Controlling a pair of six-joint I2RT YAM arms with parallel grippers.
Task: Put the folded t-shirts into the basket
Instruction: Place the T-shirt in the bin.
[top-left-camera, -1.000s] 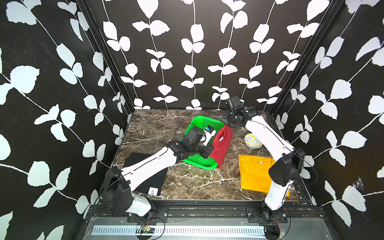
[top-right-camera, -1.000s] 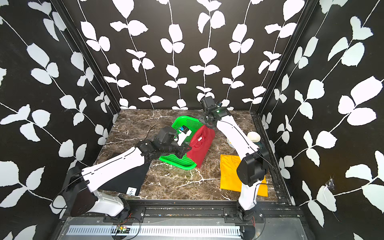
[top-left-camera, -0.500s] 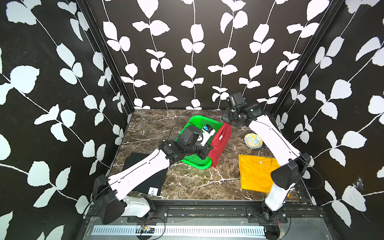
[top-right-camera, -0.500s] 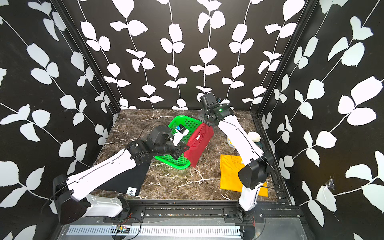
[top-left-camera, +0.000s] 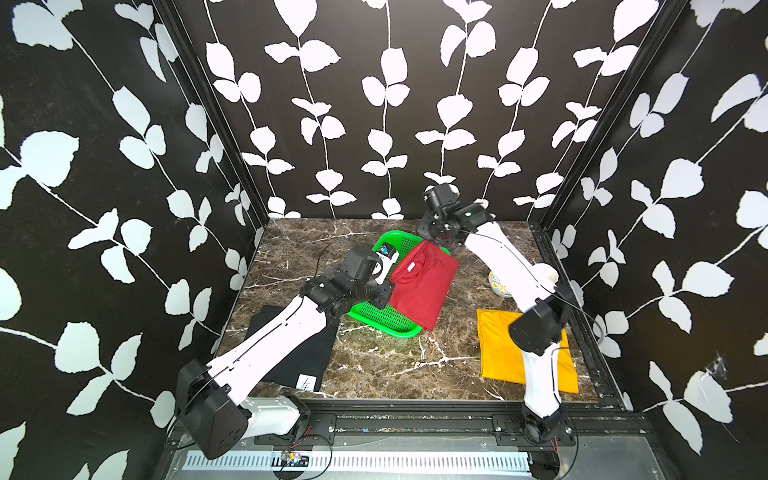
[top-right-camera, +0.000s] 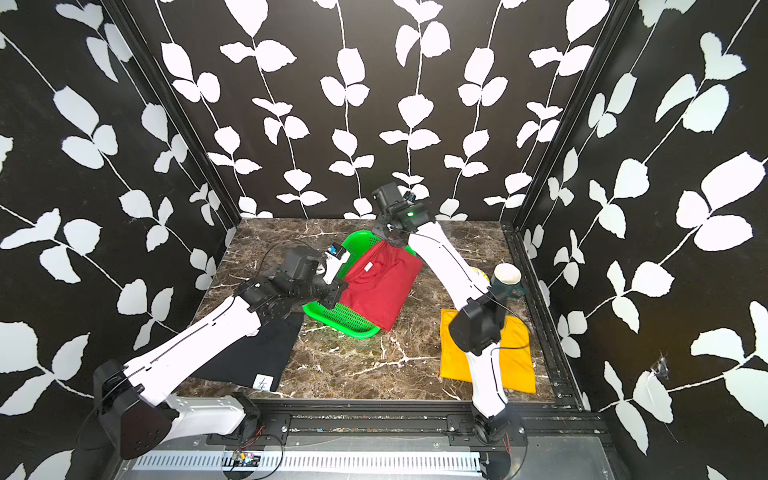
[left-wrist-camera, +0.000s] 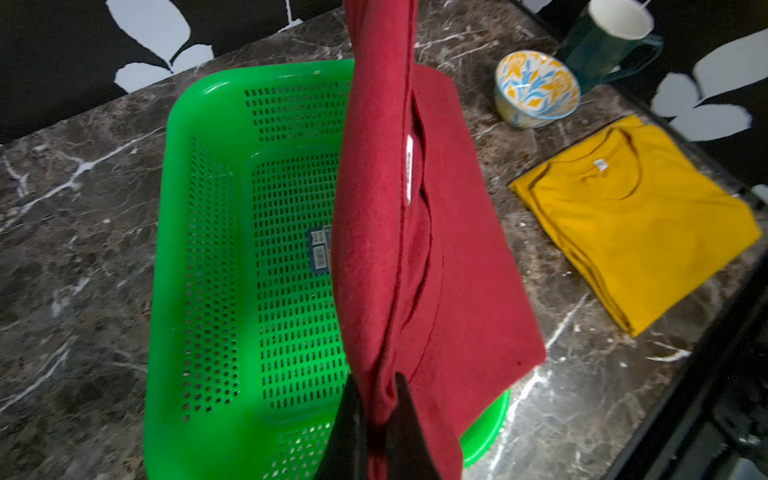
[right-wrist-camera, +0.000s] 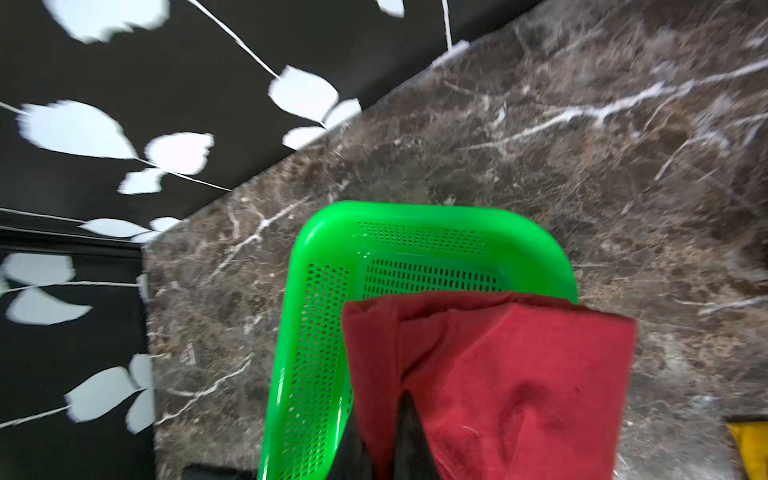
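You have three shirts in view, and one of them is lifted. The red shirt (top-left-camera: 424, 286) is stretched between your two grippers. The left gripper (left-wrist-camera: 376, 432) is pinched tight on its near corner and the right gripper (right-wrist-camera: 384, 440) is pinched tight on its far corner, so both pairs of jaws are clamped on cloth.

The held edge runs above the one green basket (top-left-camera: 399, 332). The rest of the shirt slopes down across the basket's rim on the bowl side, and its lowest corner reaches past the rim over the table (top-left-camera: 374, 365). The basket's floor is bare apart from one sticker (left-wrist-camera: 320, 253).

The other two shirts lie flat on the table, outside the basket. The yellow shirt (top-left-camera: 498, 349) is under your right arm and the black shirt (top-left-camera: 307, 353) is under your left arm. One patterned bowl (left-wrist-camera: 536, 89) and one dark mug (left-wrist-camera: 611, 37) stand side by side near the yellow shirt.
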